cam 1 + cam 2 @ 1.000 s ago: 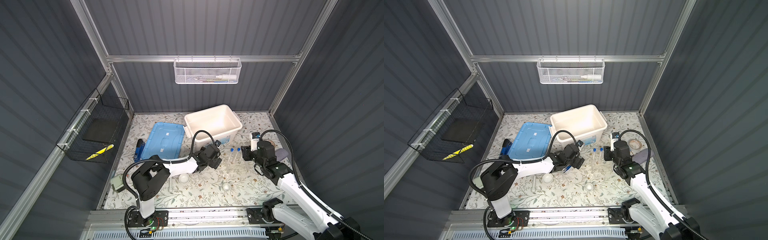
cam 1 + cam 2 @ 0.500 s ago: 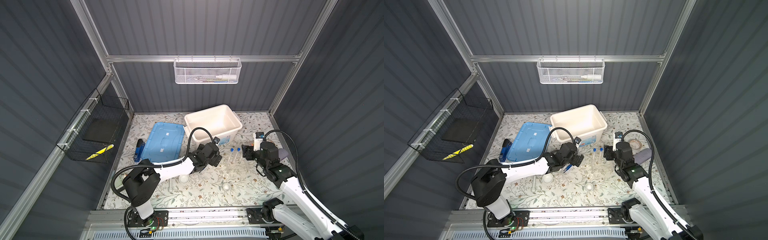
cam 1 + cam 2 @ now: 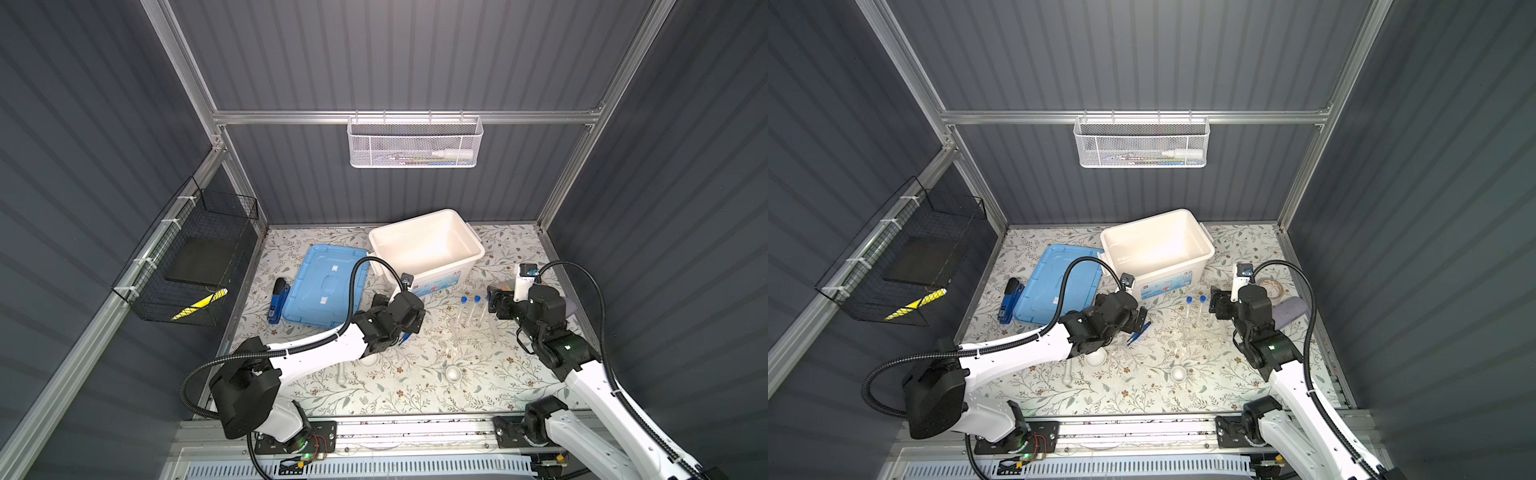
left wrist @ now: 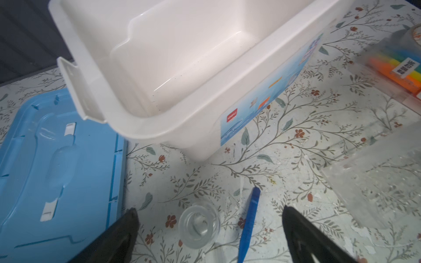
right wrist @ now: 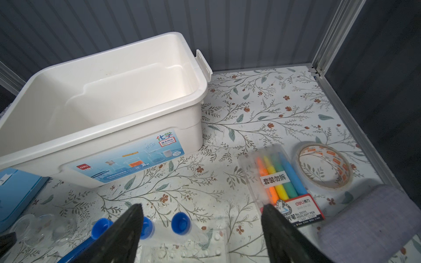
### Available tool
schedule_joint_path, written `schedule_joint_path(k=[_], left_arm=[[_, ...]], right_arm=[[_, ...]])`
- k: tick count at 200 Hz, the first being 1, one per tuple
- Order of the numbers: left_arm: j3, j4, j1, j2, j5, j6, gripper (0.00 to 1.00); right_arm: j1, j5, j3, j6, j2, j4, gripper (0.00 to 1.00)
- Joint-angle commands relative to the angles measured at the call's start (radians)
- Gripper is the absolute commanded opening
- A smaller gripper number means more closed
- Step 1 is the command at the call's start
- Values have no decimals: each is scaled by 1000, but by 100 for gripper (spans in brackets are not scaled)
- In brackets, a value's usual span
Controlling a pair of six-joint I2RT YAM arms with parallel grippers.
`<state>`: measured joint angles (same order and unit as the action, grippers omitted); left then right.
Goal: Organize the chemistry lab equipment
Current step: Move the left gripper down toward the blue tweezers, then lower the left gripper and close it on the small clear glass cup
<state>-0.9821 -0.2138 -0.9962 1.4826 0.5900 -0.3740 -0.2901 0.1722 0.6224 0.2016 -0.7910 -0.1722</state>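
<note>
Three clear blue-capped test tubes (image 5: 181, 223) stand in the clear tube rack (image 5: 182, 250); two caps (image 3: 464, 299) show in both top views. My right gripper (image 5: 202, 208) is open just above and beside them, holding nothing. My left gripper (image 4: 209, 213) is open over the mat, with the small clear glass vessel (image 4: 199, 225) and the blue tweezers (image 4: 249, 224) lying between its fingers, untouched. One white bowl (image 3: 454, 374) sits near the front; the other bowl (image 3: 1096, 356) is partly under the left arm. The white pestle (image 3: 1067, 372) lies beside it.
An open white bin (image 3: 426, 245) stands at the back with its blue lid (image 3: 326, 284) to the left. A dark blue stapler (image 3: 277, 301) lies beside the lid. Highlighters (image 5: 282, 182), a tape roll (image 5: 323, 166) and a grey cloth (image 5: 364, 223) lie at the right.
My right gripper's jaws have spread wider next to the tubes. The left arm's elbow has swung left and its gripper has shifted slightly left, still open.
</note>
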Motion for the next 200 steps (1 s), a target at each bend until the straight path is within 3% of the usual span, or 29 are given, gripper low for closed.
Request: schedule_joint_path(k=[1,53,85,200], left_arm=[[-11,-143,-9,0,86,-122,100],[-92,-297,-7,103,82,-265,100],[-92,-261,7,118,48,-262,99],[-115,-244,70,163,-91,-240,81]], right_arm=[[12,0,-14,11,6,8,84],[32,-22,-19,30,4,10,85],[40,-30,-19,35,-1,5,84],[56,-47,-18,49,-13,-1,85]])
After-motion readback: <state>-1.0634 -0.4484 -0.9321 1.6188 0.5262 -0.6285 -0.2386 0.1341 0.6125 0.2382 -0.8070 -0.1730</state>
